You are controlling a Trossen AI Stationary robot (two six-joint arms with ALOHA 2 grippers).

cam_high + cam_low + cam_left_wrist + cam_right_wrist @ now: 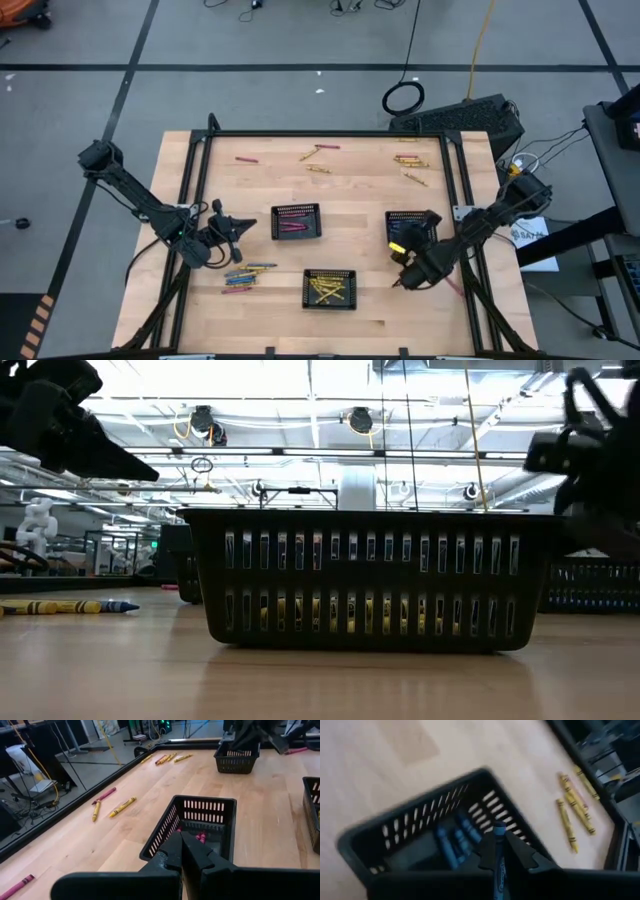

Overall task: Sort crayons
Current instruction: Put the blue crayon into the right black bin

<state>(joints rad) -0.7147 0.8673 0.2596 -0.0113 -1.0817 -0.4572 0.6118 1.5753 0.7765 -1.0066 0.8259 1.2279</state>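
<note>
1. Crayons lay scattered over the wooden table (270,190): a mixed blue, yellow and pink pile (245,276) toward eight o'clock, a lone pink one (246,159) toward eleven o'clock near the far edge, and yellow groups at twelve (318,158) and one o'clock (410,166), close to the black frame along the far rim.
2. Three black mesh trays stood apart from one another. The middle tray (296,222) held pink crayons (201,836), the near tray (330,288) at six o'clock held yellow ones (328,291), and the tray at three o'clock (403,228) held blue ones (451,845).
3. The right gripper (498,851) hung over the near rim of the blue tray, its jaws clamped on a dark blue crayon (499,870) pointing down toward the tray.
4. The left gripper (181,851) sat at nine o'clock, just beside the pink tray, jaws closed together and holding nothing.
5. Bare wood lay open between the three trays and along the near edge; the side rails of the frame bounded the table at left and right.
</note>
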